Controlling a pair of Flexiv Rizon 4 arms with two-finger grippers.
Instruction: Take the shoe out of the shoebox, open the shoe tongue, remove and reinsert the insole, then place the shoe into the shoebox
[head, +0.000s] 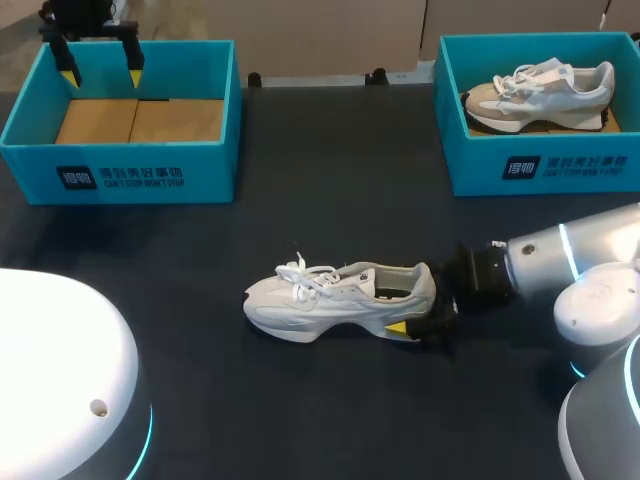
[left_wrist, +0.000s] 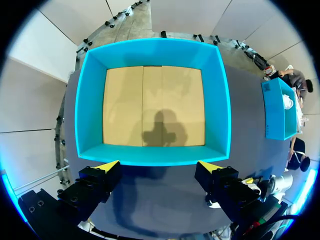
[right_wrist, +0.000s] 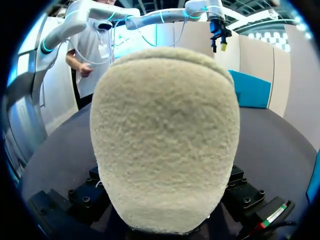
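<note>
Head view: the shoebox sits beneath the left gripper, spread wide; the shoe lies mid-table, its heel at the right gripper. Right wrist view shows only that heel, so its grip can't be told.

- Shoe: upper showing smooth pale synthetic panels and woven cloth laces. Heel presenting fuzzy, napped, suede-like cloth, rough at close range.
- Table: showing dark, smooth, matt surface.
- Left shoebox: walls appearing as smooth teal card with faint sheen. Floor showing raw brown cardboard, matt.
- Right shoebox: showing same teal card.
- Right arm: shell reflecting light, silver satin finish.
- Left gripper: body looking matt black, plastic or metal not discernible. Yellow tips appearing smooth.
</note>
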